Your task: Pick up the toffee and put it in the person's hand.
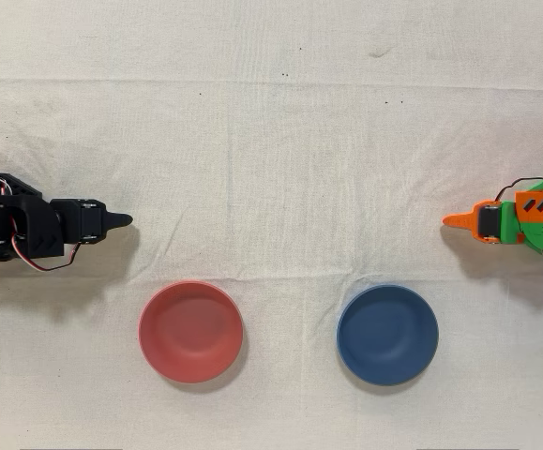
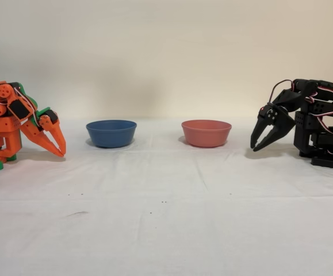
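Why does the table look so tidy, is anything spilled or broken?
Nothing stands out. The red bowl and blue bowl sit upright, side by side on the white cloth. The black gripper hangs near its base.

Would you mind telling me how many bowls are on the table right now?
2. In the overhead view, the red bowl sits left of the blue bowl, apart, both along the lower part. None seems hidden.

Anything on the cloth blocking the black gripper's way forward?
Nothing visible straight ahead of the gripper: bare cloth up to the idle orange arm. In the overhead view the red bowl and blue bowl sit below that line. I can't locate the toffee or hand, so that path can't be judged.
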`<act>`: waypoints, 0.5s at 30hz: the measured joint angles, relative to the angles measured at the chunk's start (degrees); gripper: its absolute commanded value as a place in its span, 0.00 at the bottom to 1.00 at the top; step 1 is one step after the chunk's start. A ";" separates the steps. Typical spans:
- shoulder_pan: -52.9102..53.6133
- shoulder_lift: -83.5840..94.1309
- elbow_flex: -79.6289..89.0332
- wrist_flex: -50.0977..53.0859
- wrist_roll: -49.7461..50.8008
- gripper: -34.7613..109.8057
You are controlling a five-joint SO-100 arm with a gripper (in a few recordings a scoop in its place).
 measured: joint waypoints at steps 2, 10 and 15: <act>0.00 0.00 0.26 0.00 0.00 0.24; 0.00 0.00 1.14 -0.70 0.00 0.24; 0.00 0.00 1.58 -2.11 0.18 0.24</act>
